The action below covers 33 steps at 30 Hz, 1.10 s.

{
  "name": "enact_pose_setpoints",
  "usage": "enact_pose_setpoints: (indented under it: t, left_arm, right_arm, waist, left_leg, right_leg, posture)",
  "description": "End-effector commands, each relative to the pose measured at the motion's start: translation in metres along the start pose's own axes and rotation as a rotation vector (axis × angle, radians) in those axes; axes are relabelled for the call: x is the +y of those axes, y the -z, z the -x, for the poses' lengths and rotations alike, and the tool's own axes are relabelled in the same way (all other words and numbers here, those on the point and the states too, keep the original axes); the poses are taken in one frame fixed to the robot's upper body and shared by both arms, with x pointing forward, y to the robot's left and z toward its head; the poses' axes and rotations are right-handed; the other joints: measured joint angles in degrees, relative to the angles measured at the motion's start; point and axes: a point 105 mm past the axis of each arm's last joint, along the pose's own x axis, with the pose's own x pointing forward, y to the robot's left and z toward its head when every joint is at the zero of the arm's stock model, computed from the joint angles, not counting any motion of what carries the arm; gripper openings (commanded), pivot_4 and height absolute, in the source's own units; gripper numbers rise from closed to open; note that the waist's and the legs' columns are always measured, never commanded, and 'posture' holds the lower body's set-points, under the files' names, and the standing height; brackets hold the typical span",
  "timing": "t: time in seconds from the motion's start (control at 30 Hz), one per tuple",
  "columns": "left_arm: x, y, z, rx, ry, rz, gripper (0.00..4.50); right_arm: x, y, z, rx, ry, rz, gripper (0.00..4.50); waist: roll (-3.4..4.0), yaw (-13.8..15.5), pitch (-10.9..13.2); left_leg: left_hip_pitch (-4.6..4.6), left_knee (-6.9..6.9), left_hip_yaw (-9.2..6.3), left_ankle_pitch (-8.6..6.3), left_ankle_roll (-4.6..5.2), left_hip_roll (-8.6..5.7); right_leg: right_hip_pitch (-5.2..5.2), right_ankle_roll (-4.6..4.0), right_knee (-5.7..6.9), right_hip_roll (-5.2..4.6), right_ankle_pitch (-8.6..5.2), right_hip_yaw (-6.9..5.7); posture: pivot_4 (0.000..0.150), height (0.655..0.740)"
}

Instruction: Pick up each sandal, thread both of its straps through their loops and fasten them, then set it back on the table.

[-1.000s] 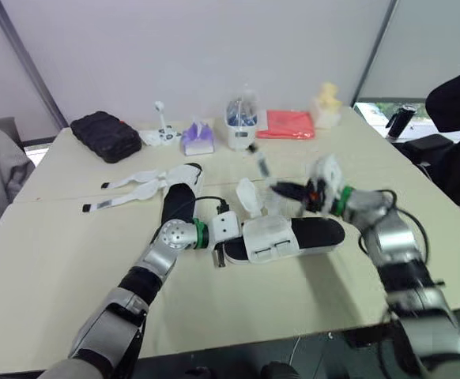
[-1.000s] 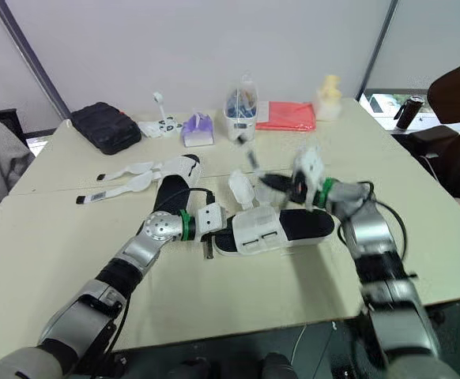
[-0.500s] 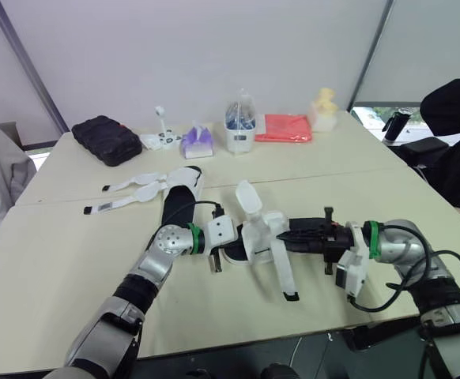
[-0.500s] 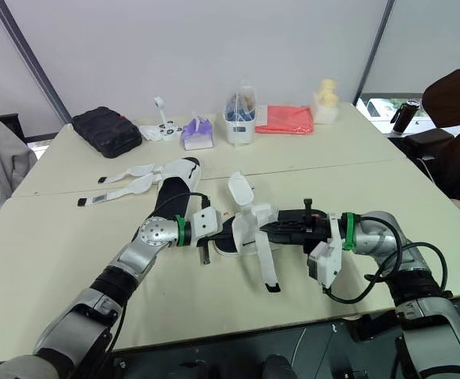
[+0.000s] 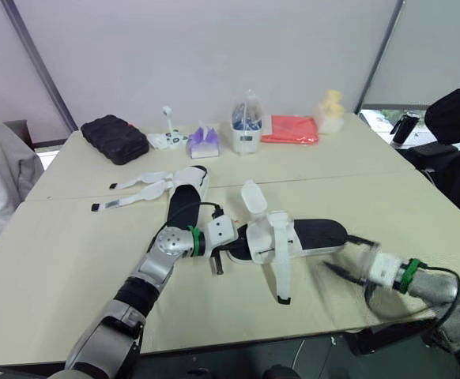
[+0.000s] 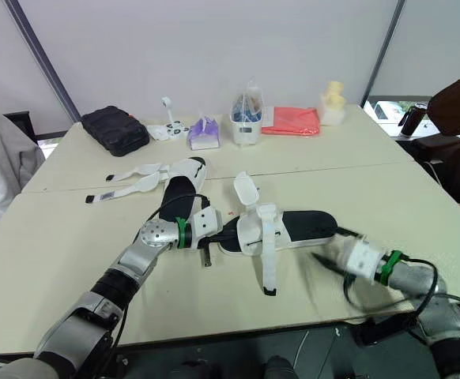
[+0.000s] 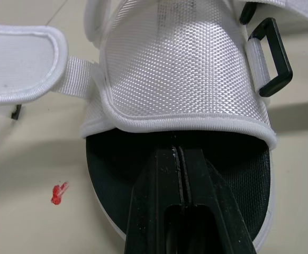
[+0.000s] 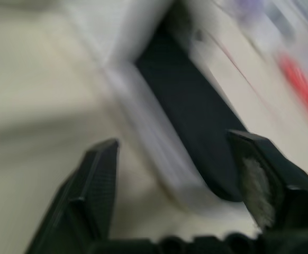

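Since half a second ago the right gripper (image 8: pixel 174 143) has pulled back off the sandal (image 5: pixel 313 234) toward the near right edge of the table (image 5: pixel 64 260), and its fingers now stand wide apart, holding nothing. It has left the long strap (image 5: pixel 280 268) draped over the sandal's side, its free end lying on the table toward the robot.

At the toe end is the left gripper (image 7: pixel 179 159), fingers pressed together and lying on the black insole just under the edge of the white mesh upper (whether they pinch anything, I cannot tell). A black loop (image 7: pixel 270 58) shows beside that upper, with nothing threaded through it. The second strap (image 5: pixel 251 196) stands up on the far side.

Lying flat near the table's middle, this sandal has its long axis running across the robot's front, toe to the left and heel to the right. That puts the heel just ahead of the free right gripper, which looks better placed to retake the strap.

The other sandal (image 5: pixel 184 193) lies farther back, its straps (image 5: pixel 139 185) splayed out unfastened.
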Motion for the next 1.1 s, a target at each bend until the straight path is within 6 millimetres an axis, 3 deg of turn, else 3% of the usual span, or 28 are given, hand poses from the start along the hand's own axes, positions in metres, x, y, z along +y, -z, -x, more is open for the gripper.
enact_pose_setpoints:
  t: [0.03, 0.13, 0.23, 0.47, 0.7, 1.03, 1.1]
  left_arm:
    - [-0.005, 0.003, 0.006, 0.022, 0.032, 0.032, 0.00]
    - [-0.004, 0.002, 0.004, 0.032, 0.025, 0.018, 0.00]
    - [-0.006, 0.003, 0.000, 0.041, 0.027, 0.007, 0.00]
    - [-0.009, 0.002, -0.003, 0.028, 0.016, 0.018, 0.00]
    - [-0.015, 0.001, -0.005, 0.023, 0.013, 0.026, 0.00]
    - [-0.016, 0.002, -0.002, 0.026, 0.002, 0.034, 0.00]
    - [-0.016, 0.002, -0.002, 0.025, 0.004, 0.035, 0.00]
  right_arm:
    - [0.047, -0.064, 0.005, 0.007, -0.382, -0.607, 3.43]
    - [0.068, -0.071, 0.011, 0.094, -0.507, -0.690, 3.43]
    - [0.084, -0.060, 0.012, 0.186, -0.554, -0.728, 3.43]
    - [0.091, -0.040, -0.008, 0.206, -0.507, -0.757, 3.43]
    - [0.097, -0.039, -0.025, 0.193, -0.524, -0.769, 3.43]
    - [0.064, -0.053, -0.001, 0.127, -0.538, -0.842, 3.43]
    - [0.061, -0.048, -0.001, 0.149, -0.510, -0.827, 3.43]
  waist:
    - [0.14, 0.00, -0.02]
    - [-0.31, 0.50, -0.02]
    - [-0.34, 1.11, -0.01]
    - [-0.36, 1.95, -0.01]
    - [-0.36, 1.99, -0.01]
    - [-0.35, 2.00, -0.01]
    - [-0.35, 1.99, -0.01]
  left_leg:
    - [-0.06, 0.00, 0.00, -0.01, 0.01, 0.01]
    - [-0.05, -0.03, -0.18, -0.05, 0.06, 0.17]
    - [-0.14, -0.02, -0.29, -0.05, 0.06, 0.09]
    - [-0.16, 0.11, -0.04, -0.15, 0.22, 0.03]
    - [-0.15, 0.08, -0.05, -0.15, 0.22, 0.03]
    - [-0.15, 0.04, -0.05, -0.16, 0.25, 0.02]
    - [-0.15, 0.04, -0.05, -0.16, 0.25, 0.02]
  right_leg:
    - [-0.06, 0.00, 0.00, -0.02, 0.00, 0.00]
    - [0.08, -0.09, -0.16, 0.05, -0.04, -0.31]
    - [0.17, -0.08, -0.39, -0.05, -0.02, -0.43]
    - [0.27, 0.09, -0.73, -0.14, 0.12, -0.41]
    - [0.25, 0.09, -0.72, -0.14, 0.13, -0.41]
    - [0.25, 0.08, -0.73, -0.14, 0.13, -0.42]
    - [0.25, 0.08, -0.73, -0.14, 0.12, -0.42]
  posture:
    - [0.150, 0.7400]
    - [0.150, 0.7400]
    - [0.150, 0.7400]
    - [0.150, 0.7400]
    - [0.150, 0.7400]
    - [0.150, 0.7400]
    - [0.150, 0.7400]
